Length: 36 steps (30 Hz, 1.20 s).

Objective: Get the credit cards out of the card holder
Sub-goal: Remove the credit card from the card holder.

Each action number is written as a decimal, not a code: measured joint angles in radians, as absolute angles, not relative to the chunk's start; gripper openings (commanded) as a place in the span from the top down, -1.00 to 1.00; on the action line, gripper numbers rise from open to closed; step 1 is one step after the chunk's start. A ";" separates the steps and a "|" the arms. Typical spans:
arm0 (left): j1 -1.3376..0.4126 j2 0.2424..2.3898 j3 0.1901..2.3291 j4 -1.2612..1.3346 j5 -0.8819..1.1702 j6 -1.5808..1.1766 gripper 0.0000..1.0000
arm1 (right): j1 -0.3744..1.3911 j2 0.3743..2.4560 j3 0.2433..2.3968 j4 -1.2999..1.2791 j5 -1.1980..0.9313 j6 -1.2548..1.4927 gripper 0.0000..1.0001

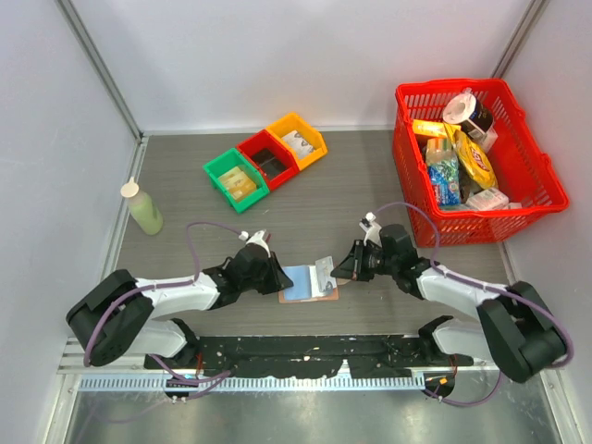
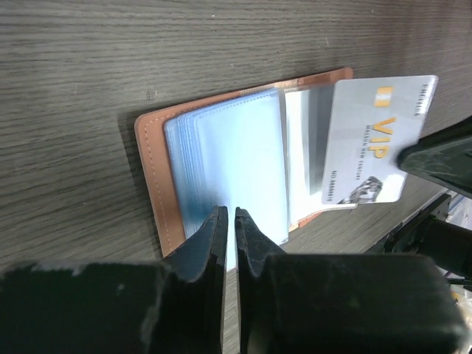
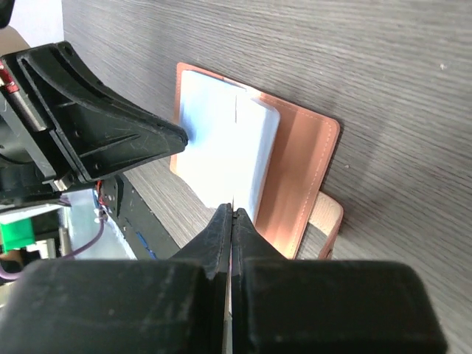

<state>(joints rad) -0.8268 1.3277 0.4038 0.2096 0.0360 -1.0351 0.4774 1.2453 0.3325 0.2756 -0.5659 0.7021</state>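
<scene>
- Tabletop of grey woodgrain, white walls; open card holder by the 6 o'clock edge, coloured bins toward 12.
- Left gripper slightly open, over its blue sleeves.
- Right gripper pinches credit card.

Bright, even light with soft shadows; both wrist views blur their own near fingers.
</scene>
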 measured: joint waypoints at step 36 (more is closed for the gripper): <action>-0.790 1.460 1.271 -0.541 0.839 0.258 -0.17 | 0.476 0.927 0.883 -0.599 -0.819 0.004 0.98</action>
